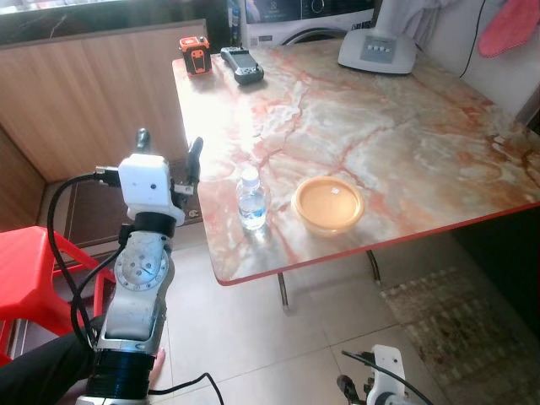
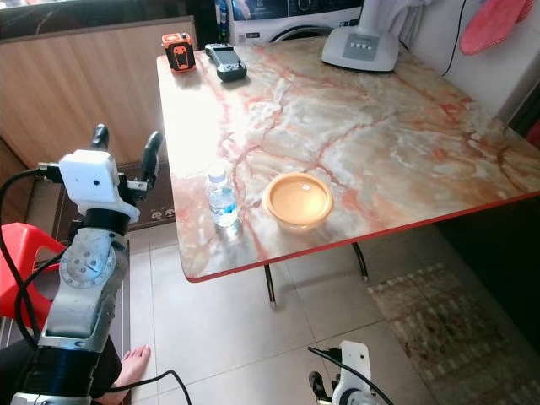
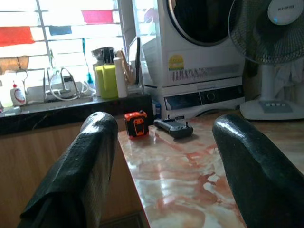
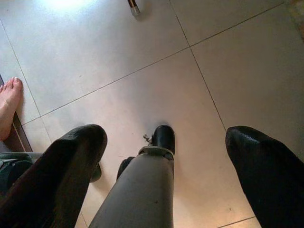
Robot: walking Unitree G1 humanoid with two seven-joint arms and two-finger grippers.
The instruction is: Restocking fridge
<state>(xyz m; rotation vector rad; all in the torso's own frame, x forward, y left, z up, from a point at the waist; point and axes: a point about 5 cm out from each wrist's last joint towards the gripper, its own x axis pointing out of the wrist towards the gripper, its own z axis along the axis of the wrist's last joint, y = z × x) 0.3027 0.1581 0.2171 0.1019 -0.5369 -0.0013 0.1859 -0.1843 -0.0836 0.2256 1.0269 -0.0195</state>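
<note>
Left gripper spread, empty; bottle ahead-right on worktop; light, slick plastic, likely best grasped mid-body; right gripper spread, idle.

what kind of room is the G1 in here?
Likely a home kitchen or utility area. A marble-pattern table holds a water bottle and a lidded bowl, a front-loading washer stands behind it, and dish supplies line a windowsill counter. The left gripper is raised open beside the table.
</note>
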